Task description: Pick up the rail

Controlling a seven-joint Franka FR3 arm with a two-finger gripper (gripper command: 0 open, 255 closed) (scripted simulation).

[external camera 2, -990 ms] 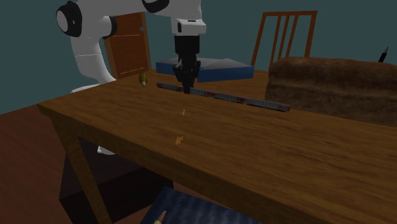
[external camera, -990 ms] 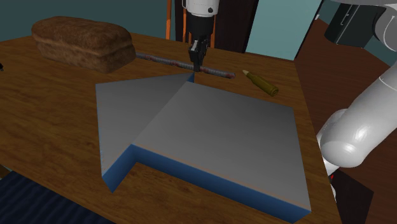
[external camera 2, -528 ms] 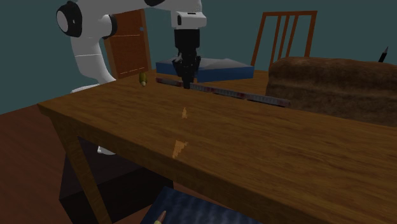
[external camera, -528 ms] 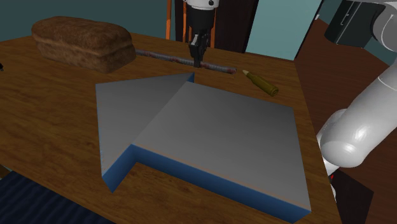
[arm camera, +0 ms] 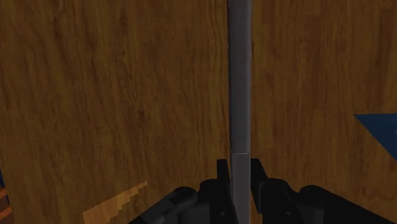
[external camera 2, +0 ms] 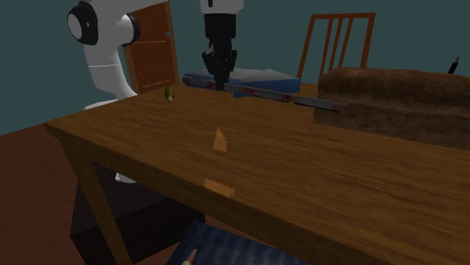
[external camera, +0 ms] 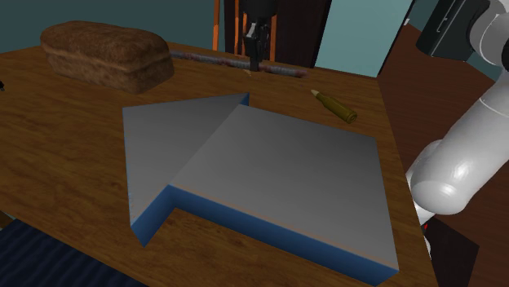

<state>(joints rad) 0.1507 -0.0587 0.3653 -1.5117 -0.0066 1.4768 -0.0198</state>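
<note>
The wooden bench [external camera: 65,163] spreads out beneath the jaws. A large block [external camera: 277,171], grey on top and blue on its sides, lies on it between the jaws and the stand, with its pointed corner close below them. The white arm [external camera: 457,163] rises beside the block and reaches over it.

A brown loaf [external camera: 106,53] lies on the bench well to one side of the jaws. In the second exterior view a wooden chair [external camera 2: 339,38] stands behind the loaf, past the bench's far edge.

The jaws point straight down and are closed narrow on the rail [external camera 2: 279,94], a thin grey bar with reddish marks. They grip it nearer the end that points away from the loaf. In the wrist view the rail [arm camera: 240,95] is clasped between the two black fingers. It lies roughly level and seems to hang clear of the wood, its long end reaching toward the loaf.

A small pointed brass-coloured piece [external camera: 334,106] lies on the bench on the side of the jaws away from the loaf, apart from the rail's short end.
</note>
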